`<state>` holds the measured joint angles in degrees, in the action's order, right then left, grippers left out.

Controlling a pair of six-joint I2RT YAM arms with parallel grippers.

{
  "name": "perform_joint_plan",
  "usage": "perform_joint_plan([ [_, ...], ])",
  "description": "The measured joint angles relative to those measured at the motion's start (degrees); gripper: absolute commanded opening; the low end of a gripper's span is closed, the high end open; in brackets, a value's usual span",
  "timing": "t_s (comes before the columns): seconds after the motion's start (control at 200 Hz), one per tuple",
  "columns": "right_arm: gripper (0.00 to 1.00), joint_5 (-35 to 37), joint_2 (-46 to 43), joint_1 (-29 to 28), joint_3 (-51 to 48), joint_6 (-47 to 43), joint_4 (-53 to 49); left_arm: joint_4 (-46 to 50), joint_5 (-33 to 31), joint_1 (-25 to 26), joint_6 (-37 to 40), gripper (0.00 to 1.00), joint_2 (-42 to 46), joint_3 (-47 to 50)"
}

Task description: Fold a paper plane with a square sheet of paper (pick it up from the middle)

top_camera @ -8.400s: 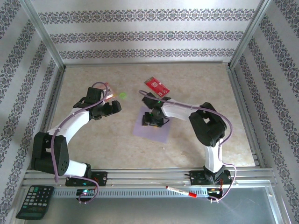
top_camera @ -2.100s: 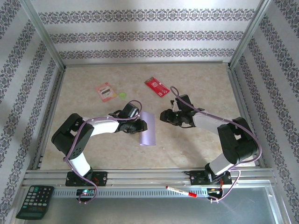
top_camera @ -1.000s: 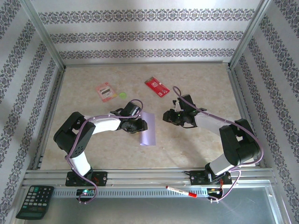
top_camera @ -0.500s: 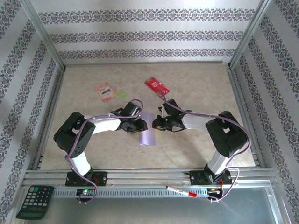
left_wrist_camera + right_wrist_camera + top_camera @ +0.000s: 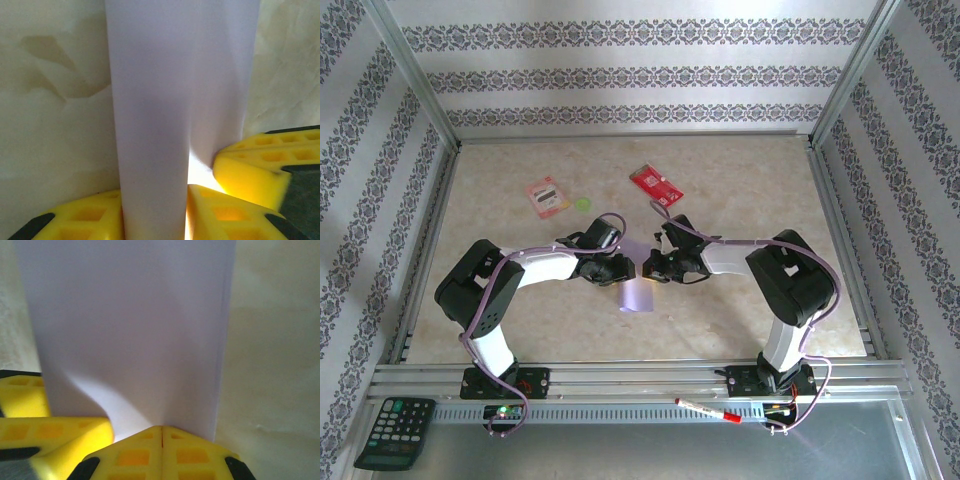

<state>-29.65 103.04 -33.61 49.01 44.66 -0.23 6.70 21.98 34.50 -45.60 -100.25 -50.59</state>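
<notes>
paper (image 5: 638, 296) folded into narrow pale lilac strip

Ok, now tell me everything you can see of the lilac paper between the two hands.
The sheet of paper is thin, plain, pale lilac and unmarked. It is folded over into a long narrow band whose fold looks soft and rounded, not creased. It lies in the middle of the table, its near end free on the beige surface. About midway along its length the left hand pinches one side and the right hand is shut on the opposite edge.
</notes>
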Motion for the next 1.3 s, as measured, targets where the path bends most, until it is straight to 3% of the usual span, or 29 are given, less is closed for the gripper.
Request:
perform_joint_plan([
  [0.46, 0.0, 0.3, 0.3, 0.0, -0.1, -1.1, 0.2, 0.0, 0.0, 0.0, 0.0, 0.36, 0.2, 0.1],
  [0.854, 0.0, -1.8, 0.3, 0.9, -2.8, -1.8, 5.3, 2.5, -0.3, 0.5, 0.5, 0.55, 0.5, -2.1],
  [1.024, 0.0, -1.8, 0.3, 0.9, -3.1, -2.0, 5.8, 6.9, -5.7, 0.6, 0.8, 0.6, 3.2, -2.3],
  [1.149, 0.0, -1.8, 0.3, 0.9, -3.1, -2.2, 5.8, 10.6, -8.2, 0.3, 0.8, 0.57, 7.8, -2.3],
  [1.304, 0.0, -1.8, 0.3, 0.9, -3.1, -2.4, 5.8, 12.5, -8.2, 0.3, 1.0, 0.41, 11.7, -4.0],
])
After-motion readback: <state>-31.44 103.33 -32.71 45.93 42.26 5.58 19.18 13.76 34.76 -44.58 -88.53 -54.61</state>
